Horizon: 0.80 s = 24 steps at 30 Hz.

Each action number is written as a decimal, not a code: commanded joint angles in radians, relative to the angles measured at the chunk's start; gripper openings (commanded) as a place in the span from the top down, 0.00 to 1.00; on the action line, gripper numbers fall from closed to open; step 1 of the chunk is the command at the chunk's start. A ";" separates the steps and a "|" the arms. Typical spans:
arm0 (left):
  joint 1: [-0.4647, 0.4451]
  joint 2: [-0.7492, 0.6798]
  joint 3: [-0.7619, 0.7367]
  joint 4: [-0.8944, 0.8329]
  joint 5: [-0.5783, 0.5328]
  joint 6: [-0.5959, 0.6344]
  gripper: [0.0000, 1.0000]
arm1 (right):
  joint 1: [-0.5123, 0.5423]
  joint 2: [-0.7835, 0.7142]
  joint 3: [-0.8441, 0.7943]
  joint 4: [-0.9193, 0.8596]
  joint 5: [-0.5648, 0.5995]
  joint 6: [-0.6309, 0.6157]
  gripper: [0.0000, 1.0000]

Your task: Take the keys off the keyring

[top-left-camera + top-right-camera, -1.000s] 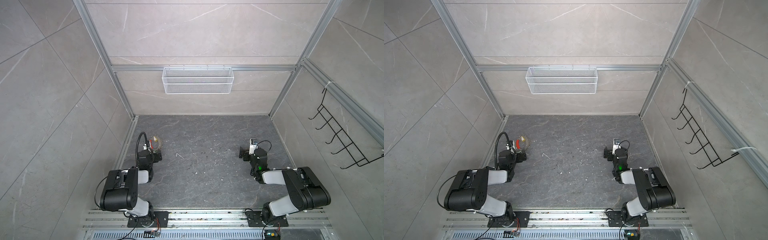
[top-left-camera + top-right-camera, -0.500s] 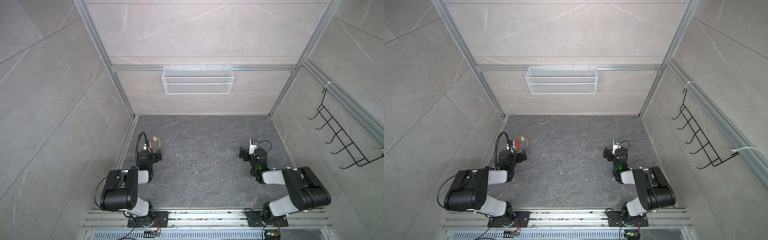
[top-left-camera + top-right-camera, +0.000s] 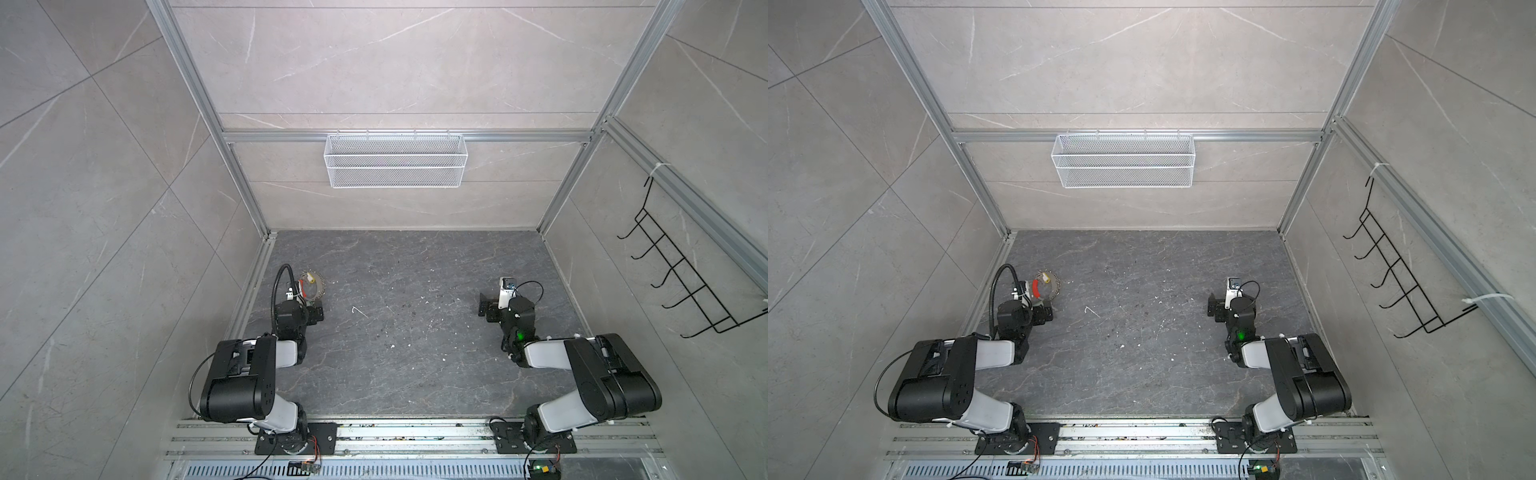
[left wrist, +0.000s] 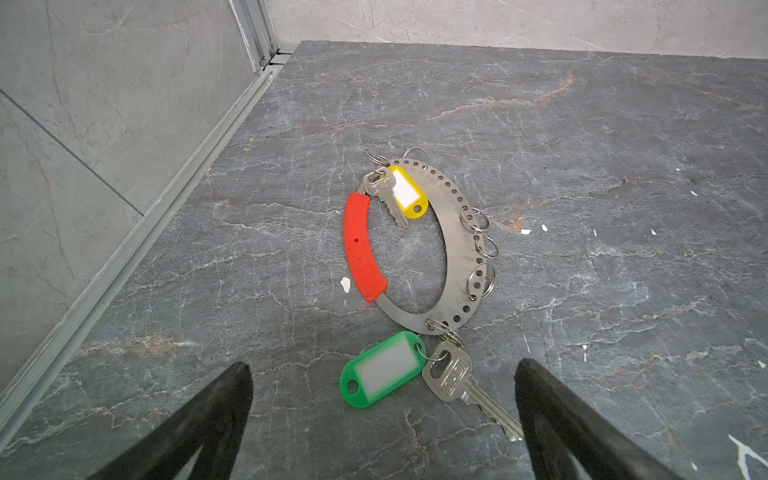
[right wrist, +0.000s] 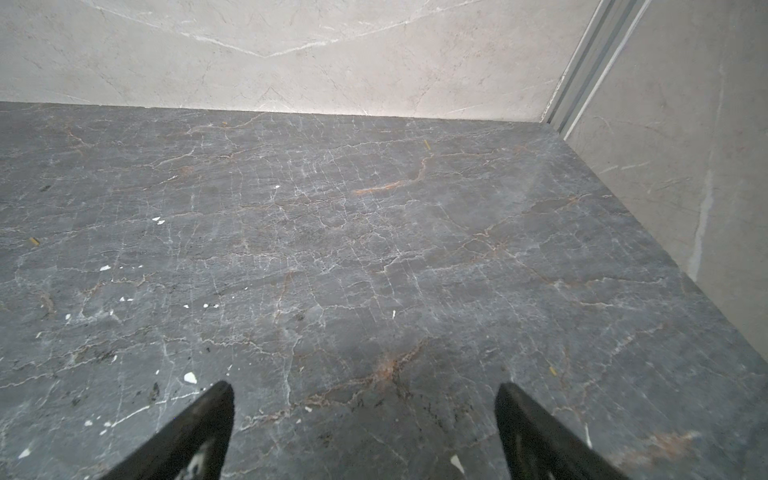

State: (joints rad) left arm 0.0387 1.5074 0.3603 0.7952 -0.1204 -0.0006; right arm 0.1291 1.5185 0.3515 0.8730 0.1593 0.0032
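The keyring (image 4: pixel 453 232), a flat grey metal hoop with a red sleeve (image 4: pixel 362 249) on one arc, lies on the dark stone floor near the left wall; it also shows in both top views (image 3: pixel 312 284) (image 3: pixel 1047 284). One key (image 4: pixel 384 195) with a yellow tag (image 4: pixel 407 193) rests inside the hoop. Another key (image 4: pixel 455 376) with a green tag (image 4: pixel 382 372) hangs off the hoop's near edge. My left gripper (image 4: pixel 383 369) is open, its fingers either side of the green-tagged key without touching it. My right gripper (image 5: pixel 365 388) is open over bare floor at the right (image 3: pixel 494 305).
Several small silver split rings (image 4: pixel 478 218) hang on the hoop. An aluminium rail (image 4: pixel 124 249) runs along the left wall close to the keyring. A white wire basket (image 3: pixel 395 160) hangs on the back wall and a black hook rack (image 3: pixel 685 270) on the right wall.
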 commanded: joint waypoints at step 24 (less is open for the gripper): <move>-0.077 -0.539 0.230 -0.652 -0.225 -0.865 0.00 | -0.003 -0.224 0.403 -0.913 -0.096 0.703 0.02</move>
State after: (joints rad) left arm -0.0460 0.9829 0.5529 0.2871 -0.2836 -0.6762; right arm 0.1261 1.2533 0.7525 0.0746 0.2199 0.5739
